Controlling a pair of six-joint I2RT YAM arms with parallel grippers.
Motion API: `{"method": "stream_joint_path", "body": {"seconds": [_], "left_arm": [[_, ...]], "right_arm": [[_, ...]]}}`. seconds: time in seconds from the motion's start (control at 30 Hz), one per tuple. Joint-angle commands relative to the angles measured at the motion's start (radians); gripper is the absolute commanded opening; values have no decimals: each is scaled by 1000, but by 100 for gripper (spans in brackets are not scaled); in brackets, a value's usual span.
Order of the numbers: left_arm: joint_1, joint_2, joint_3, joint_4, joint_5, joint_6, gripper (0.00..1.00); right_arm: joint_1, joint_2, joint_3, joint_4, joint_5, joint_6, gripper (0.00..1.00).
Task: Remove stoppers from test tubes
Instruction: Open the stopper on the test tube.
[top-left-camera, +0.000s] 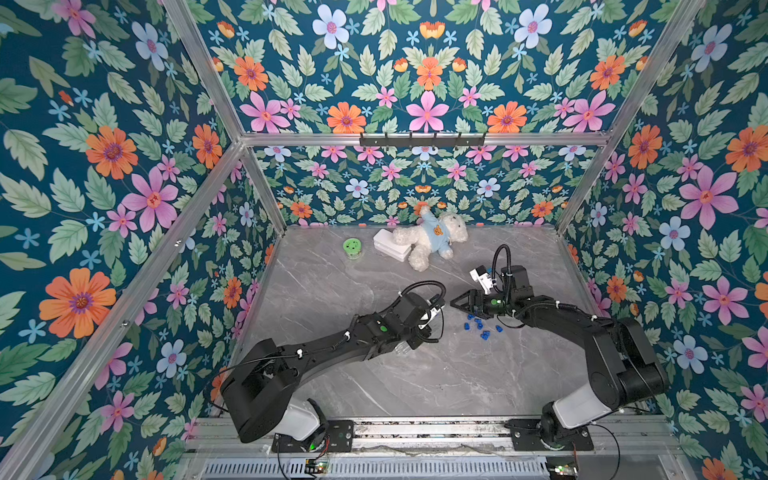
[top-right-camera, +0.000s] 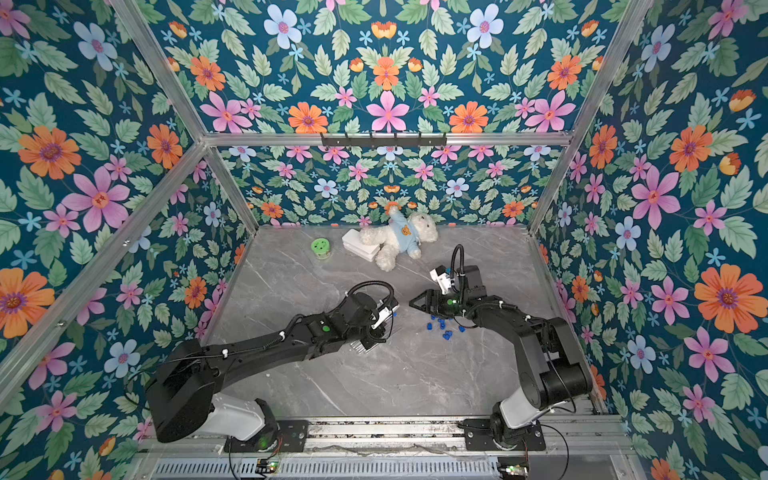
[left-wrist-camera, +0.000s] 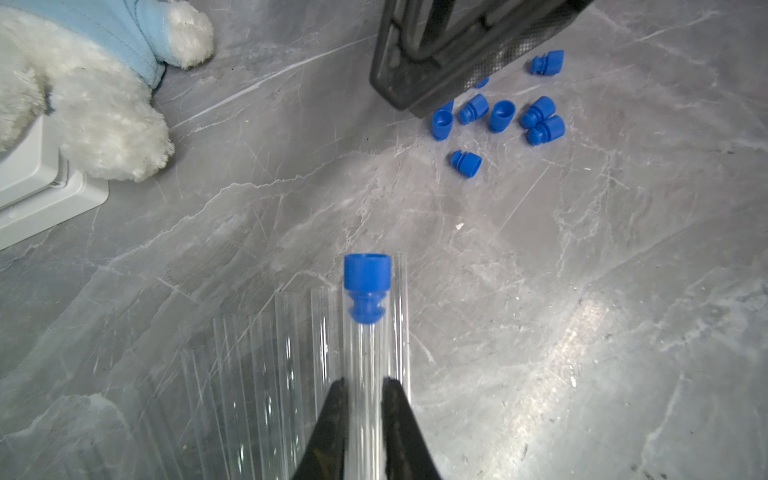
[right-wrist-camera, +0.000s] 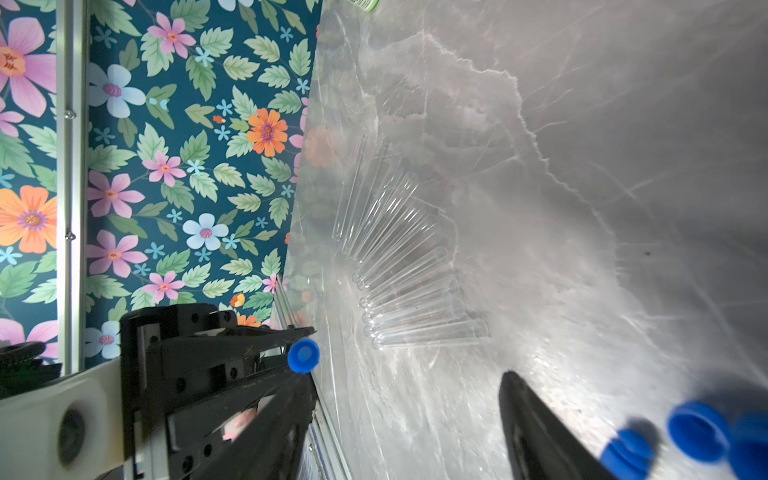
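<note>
Nearest us, a row of clear, slim empty test tubes (right-wrist-camera: 407, 270) lay side by side on the grey marble tabletop (top-left-camera: 415, 374). Over them the left gripper (left-wrist-camera: 363, 384) was clamped on one more clear tube (left-wrist-camera: 365, 349), with a bright blue ribbed stopper (left-wrist-camera: 366, 274) seated in its mouth. Farther on, loose blue stoppers (left-wrist-camera: 503, 116) lay scattered near the right gripper (right-wrist-camera: 407, 376), whose jaws stood apart and empty. A white plush bear (top-left-camera: 432, 239) lay at the back.

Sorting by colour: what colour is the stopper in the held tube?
Stopper: bright blue; left wrist view.
</note>
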Motion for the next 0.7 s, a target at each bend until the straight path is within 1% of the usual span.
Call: {"method": "stream_joint_path", "body": {"seconds": [0.0,0.1,0.23,0.67], "left_arm": [[2,5,4,27,13,13,0],[1,9,6,30,19,13,0],[1,12,6,33,25,13,0],[1,17,6,38,25,11,0]], "right_arm": [[21,5,15,5,-32,-25,70],[37,13,24,-3,-38,-33,68],[48,28,31,-1,-51,-31,64],[98,51,60,-30,-68,-58,54]]}}
